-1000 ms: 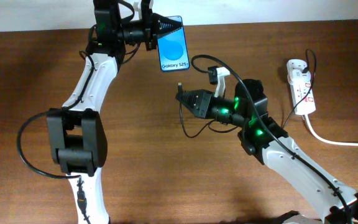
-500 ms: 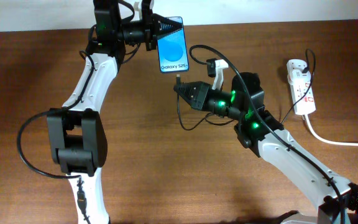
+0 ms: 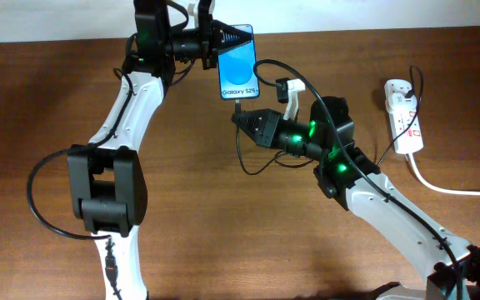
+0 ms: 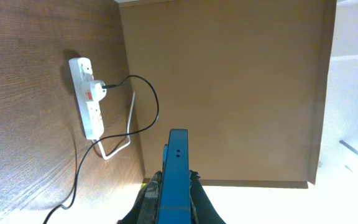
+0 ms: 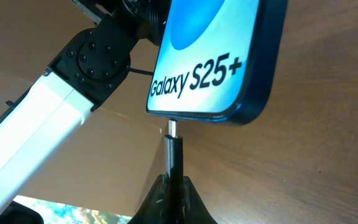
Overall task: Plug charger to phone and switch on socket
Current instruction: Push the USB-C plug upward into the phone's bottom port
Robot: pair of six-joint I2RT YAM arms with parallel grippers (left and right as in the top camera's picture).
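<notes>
toward the middle of the bench, the right gripper pinches the charger, its metal tip just under the phone (port hidden). at the far edge the left gripper clamps the phone's top. a slightly off-line push could scrape the rim or twist the phone loose. the socket lies by the right edge.

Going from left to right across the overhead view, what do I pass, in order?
Left arm's black elbow block → phone → right arm's green-lit wrist → socket.
</notes>
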